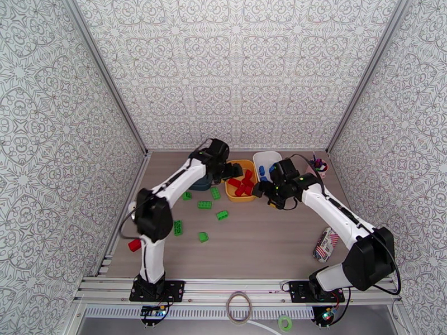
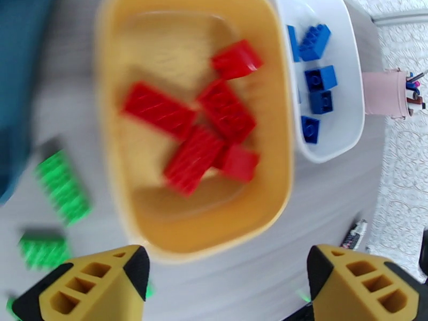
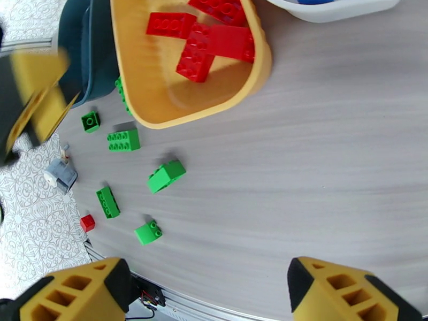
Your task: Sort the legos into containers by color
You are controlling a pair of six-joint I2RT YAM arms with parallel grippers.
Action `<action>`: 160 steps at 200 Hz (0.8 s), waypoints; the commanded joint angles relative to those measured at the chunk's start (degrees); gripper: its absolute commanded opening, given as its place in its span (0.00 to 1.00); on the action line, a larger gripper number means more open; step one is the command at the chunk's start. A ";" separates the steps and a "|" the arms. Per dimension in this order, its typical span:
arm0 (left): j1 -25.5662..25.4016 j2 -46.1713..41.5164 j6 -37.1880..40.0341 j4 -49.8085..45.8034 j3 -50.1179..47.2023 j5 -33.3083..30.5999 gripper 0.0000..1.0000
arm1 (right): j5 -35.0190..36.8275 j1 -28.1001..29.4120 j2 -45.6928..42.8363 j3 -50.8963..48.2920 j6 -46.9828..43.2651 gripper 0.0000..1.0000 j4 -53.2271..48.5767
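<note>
Left gripper (image 2: 227,274): fingers (image 2: 96,284) spread wide, nothing between them. Yellow tub (image 2: 166,54) at 12 o'clock from the gap, holding five red legos (image 2: 224,111). White tub (image 2: 353,102) at 1 o'clock, touching the yellow one, with blue legos (image 2: 320,78) inside. Teal tub (image 2: 21,76) at 10 o'clock. Two green bricks (image 2: 63,185) on the table at 9–10 o'clock, blurred.

Right gripper (image 3: 208,279): fingers (image 3: 342,292) also wide apart and empty. Six loose green legos (image 3: 167,176) on the table (image 3: 321,156) at 11 o'clock, well apart from the fingertips. One stray red brick (image 3: 87,222) at 10 o'clock near the table edge. The yellow tub is at 12 o'clock.
</note>
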 commanded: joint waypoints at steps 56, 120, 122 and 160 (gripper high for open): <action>5.20 -23.93 -11.92 -12.60 -22.50 -21.11 0.99 | 2.83 13.15 4.37 6.46 -2.28 0.82 -1.79; 22.28 -37.75 -19.87 -20.20 -37.18 -22.79 0.99 | 5.12 22.63 8.47 10.52 -2.50 0.82 -2.88; 23.15 -38.18 -19.96 -20.14 -37.78 -22.63 0.99 | 5.16 22.76 8.51 10.63 -2.50 0.82 -2.99; 41.48 -45.97 -19.17 -16.34 -46.58 -17.18 0.99 | 5.61 24.07 7.44 9.60 -1.98 0.82 -3.26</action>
